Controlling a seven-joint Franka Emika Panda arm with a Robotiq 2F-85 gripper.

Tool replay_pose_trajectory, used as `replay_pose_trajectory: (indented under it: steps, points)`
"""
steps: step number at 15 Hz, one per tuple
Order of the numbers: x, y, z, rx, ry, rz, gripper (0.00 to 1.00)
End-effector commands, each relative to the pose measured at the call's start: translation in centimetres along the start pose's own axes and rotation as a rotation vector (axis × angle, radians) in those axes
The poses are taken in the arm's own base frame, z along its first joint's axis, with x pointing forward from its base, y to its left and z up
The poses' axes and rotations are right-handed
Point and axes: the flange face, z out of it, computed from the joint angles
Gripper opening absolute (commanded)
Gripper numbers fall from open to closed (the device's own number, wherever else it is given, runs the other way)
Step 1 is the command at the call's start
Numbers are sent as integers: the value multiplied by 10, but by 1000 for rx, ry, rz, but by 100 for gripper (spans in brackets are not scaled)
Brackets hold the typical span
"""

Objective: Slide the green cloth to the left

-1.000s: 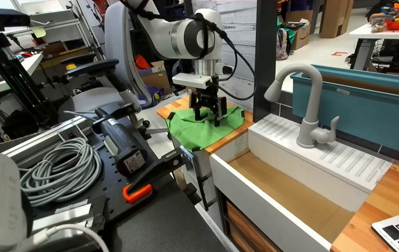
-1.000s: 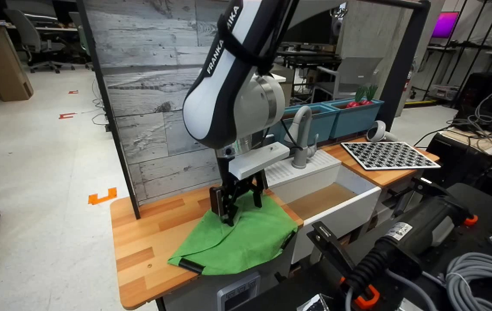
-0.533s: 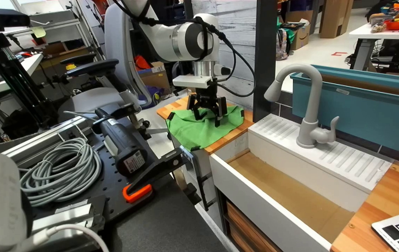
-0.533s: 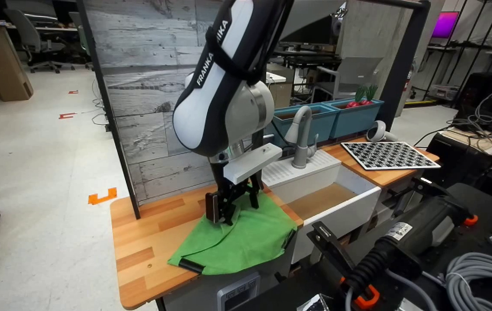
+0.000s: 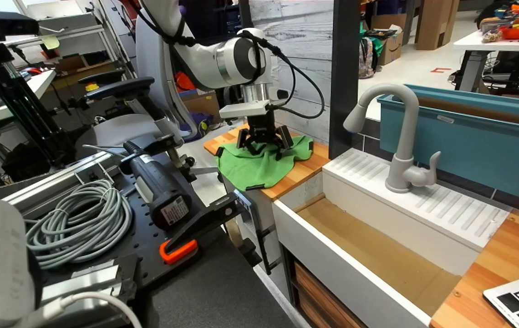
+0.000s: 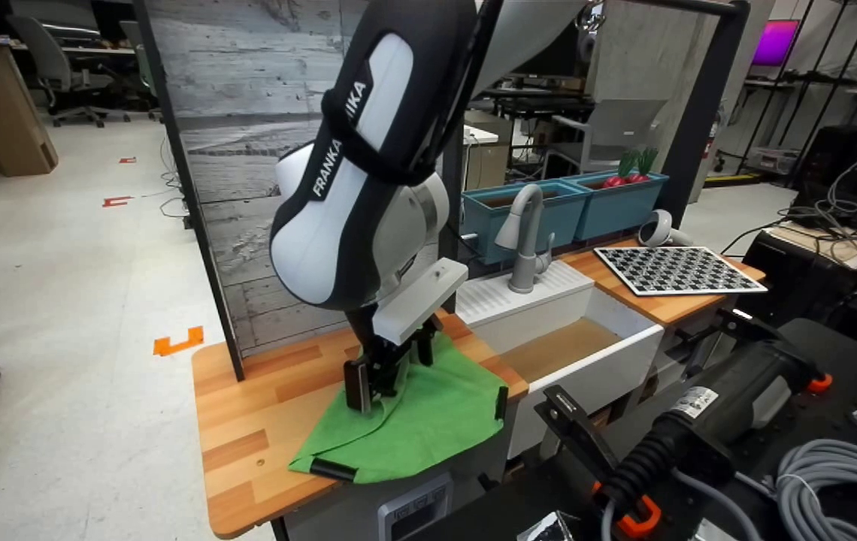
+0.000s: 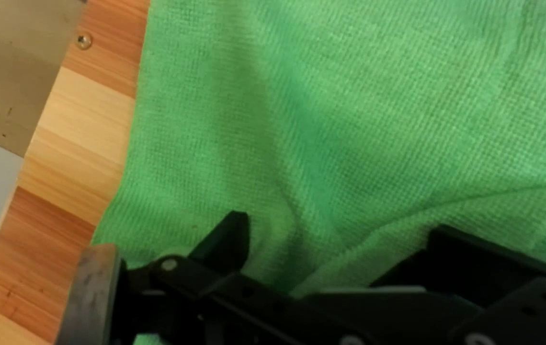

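Note:
The green cloth (image 5: 257, 171) lies on the wooden counter with black strips at its corners. It also shows in an exterior view (image 6: 436, 424), where its near edge reaches the counter's front edge. My gripper (image 5: 263, 152) points down onto the cloth with its fingers spread apart. In the wrist view the gripper (image 7: 339, 227) is open, with the fingertips low over the cloth (image 7: 373, 120). A raised fold of the cloth runs between the fingers. Both tips look to be on or very close to the fabric; exact contact is hard to tell.
The sink basin (image 5: 378, 246) and grey faucet (image 5: 403, 136) stand beside the cloth's counter. A grey wood-pattern wall (image 6: 263, 195) rises behind it. A black tool (image 5: 159, 187) and clamps lie on a dark bench in front. A checkered board (image 6: 676, 270) lies beyond the sink.
My gripper has moved lower and away from the sink side, its fingers still spread wide. The cloth's sink-side edge has shifted the same way, baring more counter beside the sink.

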Motion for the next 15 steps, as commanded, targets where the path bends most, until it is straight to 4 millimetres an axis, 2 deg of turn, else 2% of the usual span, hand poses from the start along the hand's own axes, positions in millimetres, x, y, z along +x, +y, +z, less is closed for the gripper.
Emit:
replay_pose_trajectory:
  steps: [1,11,15]
  points:
    - [14,-27,3,-47,31,-62,100]
    - [42,-72,-25,1,100,-128,100]
    - [47,-84,-27,-2,110,-150,100]
